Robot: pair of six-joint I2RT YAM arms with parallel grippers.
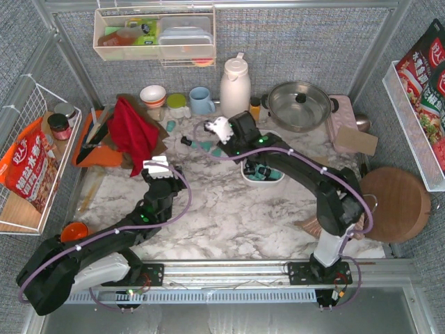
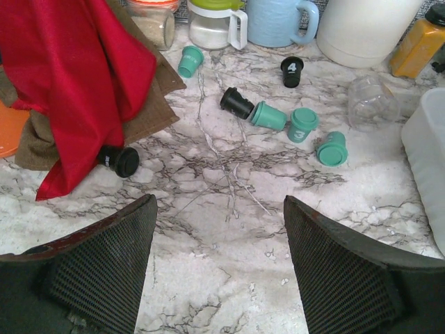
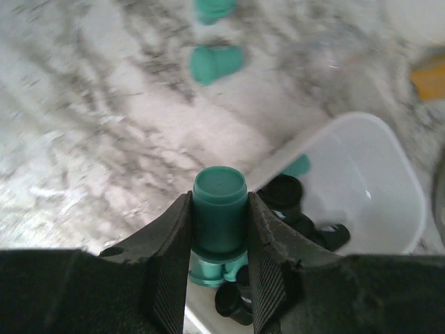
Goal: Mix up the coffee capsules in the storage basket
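Smooth tapered teal capsule point(image 3: 220, 191) clamped in right pincer point(image 3: 219, 223), over glossy white round-cornered plastic basket point(image 3: 389, 174).
Left pincer point(image 2: 219, 205) spread apart above veined marble counter point(image 2: 208, 278); mesh-textured black pads point(image 2: 104, 264).

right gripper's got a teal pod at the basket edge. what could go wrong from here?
1. The right gripper pinches the teal capsule close to the rim of the white basket, not over its middle. If released here, it could clip the rim and roll onto the marble tabletop.
2. One black capsule lies against the red cloth. The open left gripper might snag fabric when reaching for it.
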